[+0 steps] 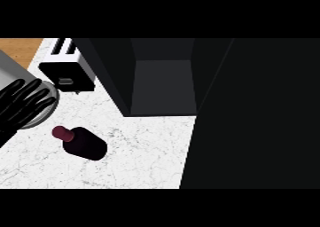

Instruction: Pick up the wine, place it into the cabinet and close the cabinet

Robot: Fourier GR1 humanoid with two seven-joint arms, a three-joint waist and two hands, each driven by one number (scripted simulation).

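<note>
One wine bottle (82, 142), one toaster (67, 66), one open cabinet (162, 80); left robot hand (18, 106) fingers straight.

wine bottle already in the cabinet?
No. The wine bottle stands on the marble counter, in front of the open cabinet, with no hand on it.

Open white marble counter (142, 155) lies around the dark wine bottle with its maroon cap (82, 142), so I could pass in front of it and to its right, up to the tall black open cabinet door (254, 115) walling off the right side. Behind the bottle the black cabinet's grey-floored interior (163, 84) stands open, the white slotted toaster (65, 66) crowding its left. My left hand (19, 105), fingers straight, fills the left edge.
</note>
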